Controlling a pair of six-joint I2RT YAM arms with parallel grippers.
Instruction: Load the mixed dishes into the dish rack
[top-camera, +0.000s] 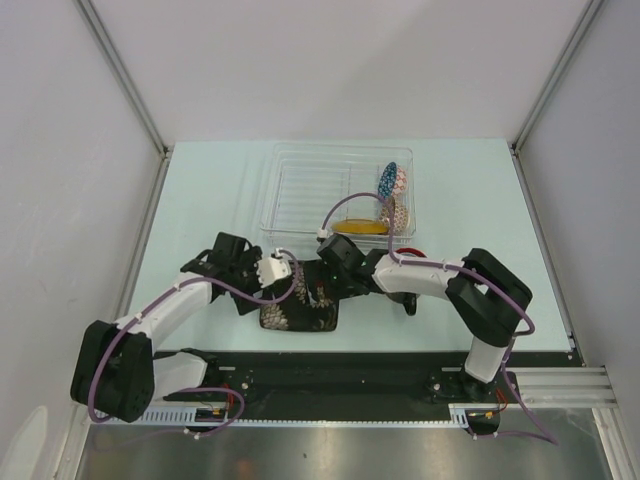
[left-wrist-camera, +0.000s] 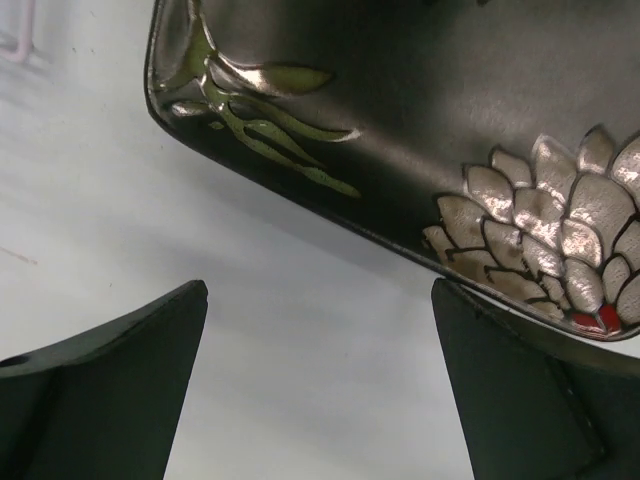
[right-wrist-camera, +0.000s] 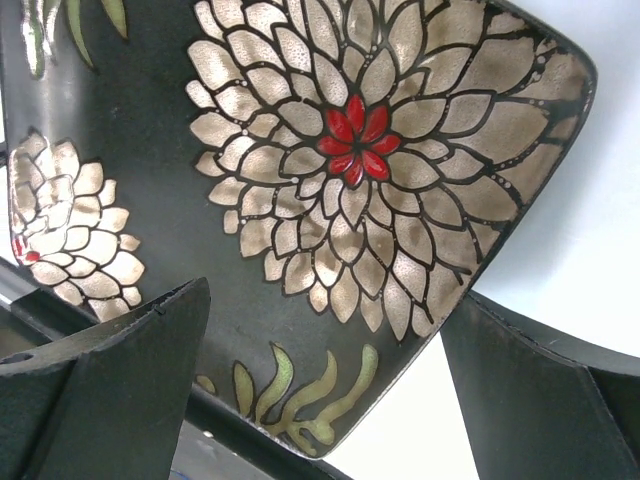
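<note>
Item under inspection: the dark square plate, lying flat on the table near its front edge, between the two arms and just in front of the rack. Judged from its glossy, embossed floral surface, it is glazed ceramic: rigid, moderately heavy for its size, slick under the pads, and liable to chip or crack if dropped or knocked against the rack wall. Lying flat, it offers no face to pinch. The upturned rim at an edge or corner looks like the only workable hold, with one finger worked beneath it, and a shallow bite there may slip. The left gripper stands wide open and holds nothing. It faces one edge of the plate, and its right-hand finger sits close against that rim, though contact cannot be confirmed. The right gripper is likewise fully spread and empty, poised over the flowered face with a corner of the plate between its fingers. Also noted: the bowl and yellow plate stand in the rack. The mug is largely hidden by the right arm at the rack's near right corner, and it is outside the rack.
</note>
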